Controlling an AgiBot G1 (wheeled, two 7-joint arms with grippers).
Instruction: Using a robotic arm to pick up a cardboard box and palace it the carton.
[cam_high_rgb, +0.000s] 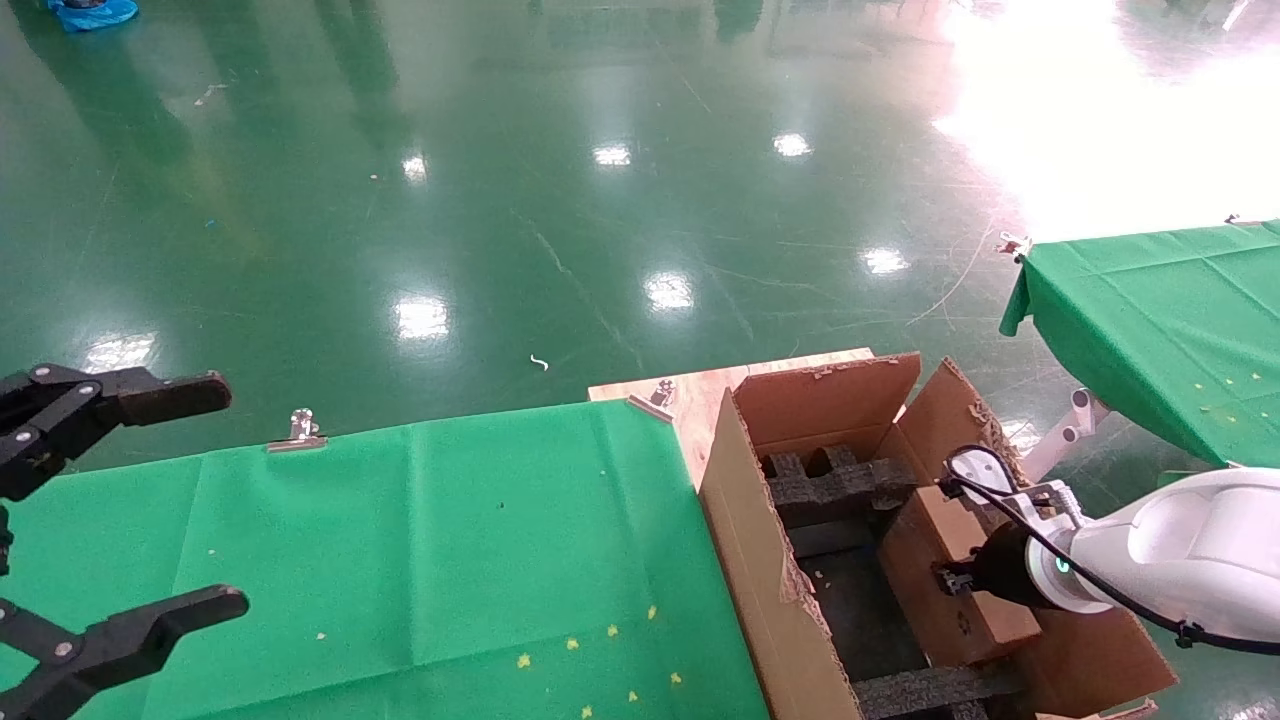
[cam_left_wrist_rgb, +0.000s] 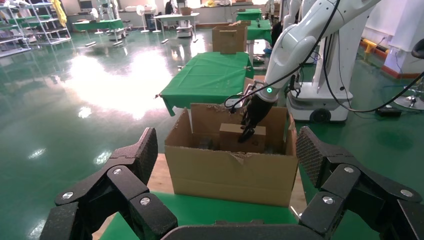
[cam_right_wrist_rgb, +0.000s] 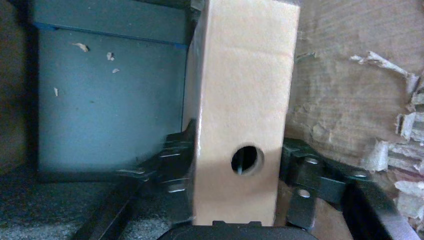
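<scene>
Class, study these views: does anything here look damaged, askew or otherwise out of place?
Yes: the carton is damaged. Its flaps and rim are ragged and torn, with shredded cardboard showing beside the small cardboard box. The right hand is letting go of that box inside the carton, between black foam inserts. The left hand hangs open over the green cloth.

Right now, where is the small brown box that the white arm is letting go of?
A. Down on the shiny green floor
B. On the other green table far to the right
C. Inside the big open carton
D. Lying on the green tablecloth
C: the right gripper is letting go of the cardboard box, which sits within the walls of the carton, beside its black foam inserts.
</scene>
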